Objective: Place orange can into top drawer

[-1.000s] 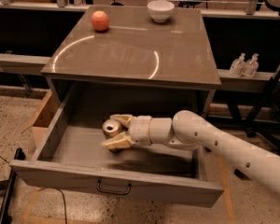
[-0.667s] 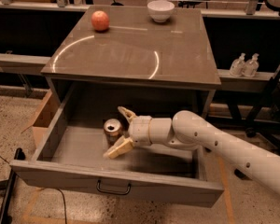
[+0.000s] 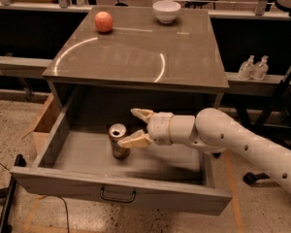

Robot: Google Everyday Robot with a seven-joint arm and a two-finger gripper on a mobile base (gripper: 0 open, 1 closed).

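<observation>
The orange can [image 3: 118,141] stands upright on the floor of the open top drawer [image 3: 121,193], left of centre, silver top facing up. The drawer is pulled far out from the grey cabinet, its dark handle [image 3: 118,196] on the front panel. My gripper [image 3: 137,127] is inside the drawer, just right of the can, reaching in from the right. Its two pale fingers are spread apart. The lower fingertip [image 3: 130,141] lies close against the can's right side; the upper one is clear of it.
The cabinet top [image 3: 136,47] carries a round orange-red fruit [image 3: 104,21] at the back left and a white bowl [image 3: 166,10] at the back. A cardboard box [image 3: 42,123] stands left of the drawer. Two white bottles [image 3: 253,68] sit on a shelf at right.
My gripper was open beside the tilted can in the drawer a second ago. It has begun to close and drawn back to the right; the can now stands free and upright.
</observation>
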